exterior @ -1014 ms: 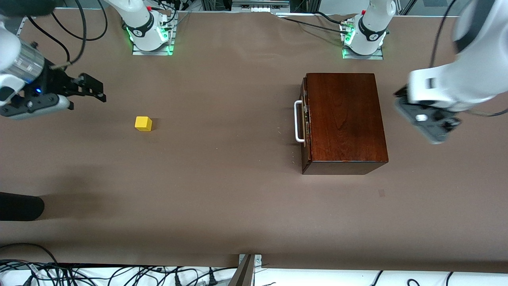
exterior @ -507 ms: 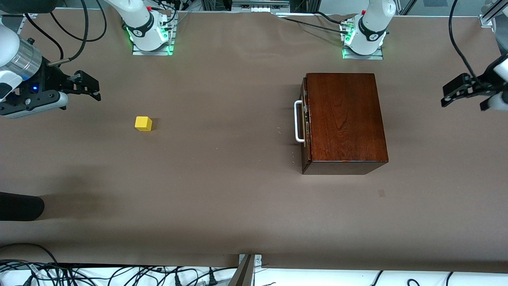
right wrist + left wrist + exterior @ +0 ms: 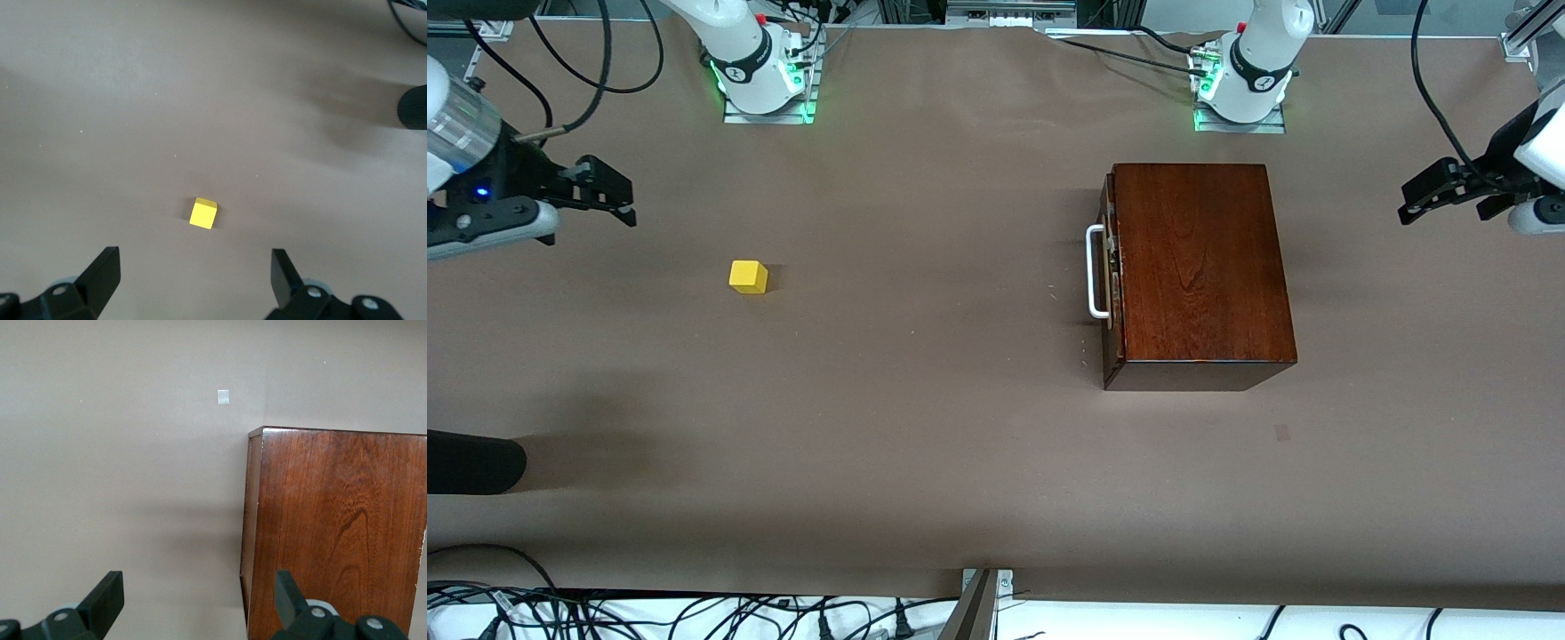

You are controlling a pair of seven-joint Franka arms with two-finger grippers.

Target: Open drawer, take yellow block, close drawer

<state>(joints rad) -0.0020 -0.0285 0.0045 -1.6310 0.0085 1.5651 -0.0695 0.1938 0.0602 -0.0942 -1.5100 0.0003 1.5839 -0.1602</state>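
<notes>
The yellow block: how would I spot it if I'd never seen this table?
Start at the big dark wooden box with the white handle. Look along the brown table toward the right arm's end: the yellow block sits alone there, the only small, bright thing.

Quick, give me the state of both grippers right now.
Left gripper: open, empty, over the table beside the wooden box.
Right gripper: open, empty, over the table near the yellow block.

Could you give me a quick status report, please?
Left gripper and right gripper open, empty. Drawer shut. Yellow block on table, nothing obstructing.
</notes>
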